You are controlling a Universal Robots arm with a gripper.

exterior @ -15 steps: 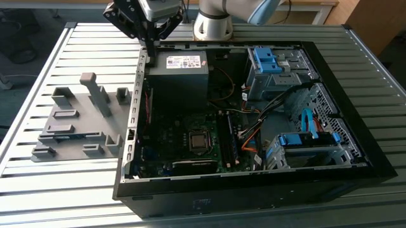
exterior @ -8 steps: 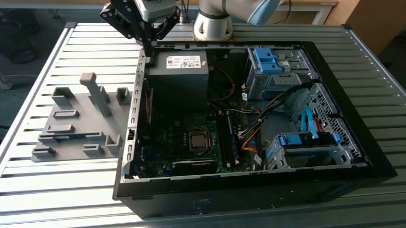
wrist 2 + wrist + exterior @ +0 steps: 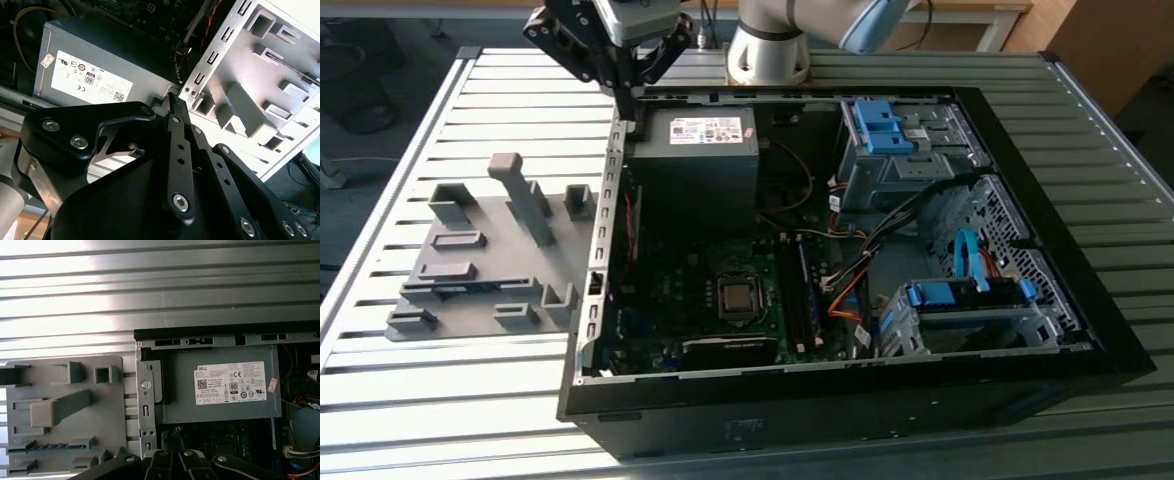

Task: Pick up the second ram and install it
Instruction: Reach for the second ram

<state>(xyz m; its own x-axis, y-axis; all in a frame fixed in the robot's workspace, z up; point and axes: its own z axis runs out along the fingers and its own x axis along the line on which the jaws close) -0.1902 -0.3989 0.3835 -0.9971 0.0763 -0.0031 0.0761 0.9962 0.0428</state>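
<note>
Starting at the exterior view's left: the second ram (image 3: 451, 289), a thin blue-green memory board, sits on edge in a slot of the flat grey plastic holder tray (image 3: 487, 225) on the slatted metal table (image 3: 520, 90). In the first wrist view it's the bluish strip (image 3: 50, 446) sunk low in its groove. We reckon it's light and stiff but fragile, since the chips and contact edge won't like pressure. We'd pinch it across the two flat faces near mid-length, though not much of it pokes out of the slot. The tall grey upright block (image 3: 520, 195) and the small stubs around it stand near and could snag a finger.

Moving right, the black two-finger gripper (image 3: 630, 100) hangs over the silver perforated wall (image 3: 607, 200) of the open black computer case, well apart from the ram. Its fingers are pinched together with nothing between them.

Just beside it is the grey boxy power supply with a white label (image 3: 700, 150). Further right there's the green motherboard (image 3: 720, 300) and a tangle of orange and black cables (image 3: 847, 295) – that's the clutter we'd worry about – then the blue plastic drive cages (image 3: 881, 125).
</note>
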